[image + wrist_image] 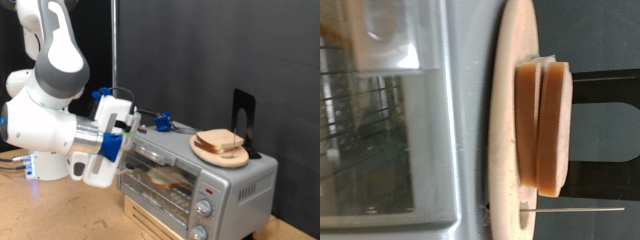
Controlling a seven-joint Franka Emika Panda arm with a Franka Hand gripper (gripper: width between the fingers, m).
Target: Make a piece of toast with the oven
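The silver oven [225,185] stands at the exterior view's right with its glass door [160,178] facing the camera. Through the glass a tan slice, the piece of toast [166,177], lies on the rack. My gripper [124,140] is at the door's upper edge, on its left end in the exterior view. In the wrist view the door's handle [384,38] sits over the glass [365,140]. The fingers are open and grip nothing.
A wooden plate [203,150] with stacked bread slices [222,141] rests on the oven's roof, also seen in the wrist view [542,120]. A black stand [243,112] rises behind it. The oven has two knobs [204,208] and sits on a wooden box [150,215].
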